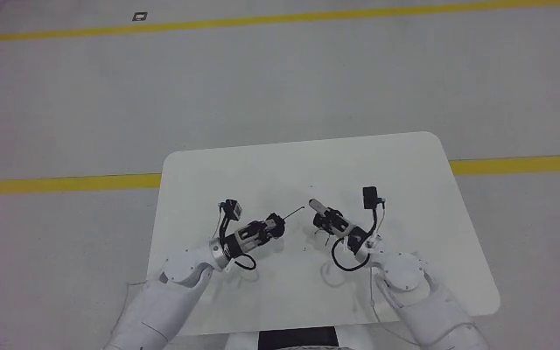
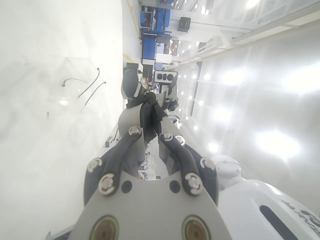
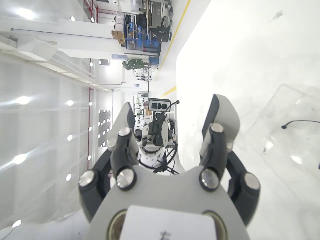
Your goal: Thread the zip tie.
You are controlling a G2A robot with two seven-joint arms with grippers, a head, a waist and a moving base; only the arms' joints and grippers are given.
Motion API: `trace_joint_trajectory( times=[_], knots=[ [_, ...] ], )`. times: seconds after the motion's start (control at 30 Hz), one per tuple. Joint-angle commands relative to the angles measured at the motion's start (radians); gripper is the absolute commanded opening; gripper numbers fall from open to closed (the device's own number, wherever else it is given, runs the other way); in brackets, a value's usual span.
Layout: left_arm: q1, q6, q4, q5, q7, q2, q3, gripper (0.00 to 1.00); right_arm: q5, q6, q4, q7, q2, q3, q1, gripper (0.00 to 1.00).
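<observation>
Operator: Position of the zip tie?

Technician: Held above the table (image 1: pixel 394 175), off the surface. The left gripper (image 1: pixel 278 223) is pressed together on one end of the zip tie (image 1: pixel 295 213). The thin black free end sticks out toward the right gripper (image 1: pixel 317 214).

Operator: Confirmed at the wrist?

Technician: Yes. In the left wrist view the left gripper (image 2: pixel 150 103) pinches a black strip, the zip tie (image 2: pixel 148 123), between its two grey fingers (image 2: pixel 128 119).

Operator: State of the right gripper?

Technician: Spread wide. In the right wrist view the right gripper (image 3: pixel 172 108) has its fingers well apart and faces the left arm head-on. From above, the tie's tip is near those fingers (whether it touches them cannot be told).

Operator: Other items?

Technician: A clear tray (image 2: pixel 75 62) lies on the table near the grippers. Three loose ties (image 2: pixel 91 83) lie in it, each black with a small head at one end. The right wrist view shows the tray (image 3: pixel 287 101) with one of the loose ties (image 3: pixel 298 121) in it.
</observation>
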Motion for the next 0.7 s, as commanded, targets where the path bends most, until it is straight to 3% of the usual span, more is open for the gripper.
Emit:
trace_joint_trajectory(
  times=[0.0,0.07,0.4,0.47,0.53,0.67],
  knots=[
    [0.001,0.011,0.001,-0.021,-0.071,0.008,-0.02,0.0,0.055,-0.02,0.025,0.113,0.004,0.009,0.015,1.0],
    [-0.004,0.038,0.004,-0.021,-0.142,0.015,-0.026,0.0,0.055,-0.02,0.025,0.113,0.004,0.009,0.015,1.0],
    [-0.003,0.05,0.007,-0.034,-0.134,0.014,-0.021,0.0,0.063,-0.022,0.025,0.113,0.003,0.009,0.014,1.0],
    [-0.008,0.063,0.026,-0.048,-0.141,0.015,-0.022,0.0,0.203,-0.049,0.048,0.183,0.001,0.009,0.011,1.0],
    [-0.007,0.067,0.046,-0.101,-0.199,0.018,-0.029,0.0,0.36,-0.071,0.102,0.294,0.002,0.031,0.024,1.0],
    [-0.008,0.067,0.079,-0.162,-0.337,0.03,-0.059,0.0,0.485,-0.064,0.184,0.424,0.003,0.039,0.053,1.0]
  ],
)
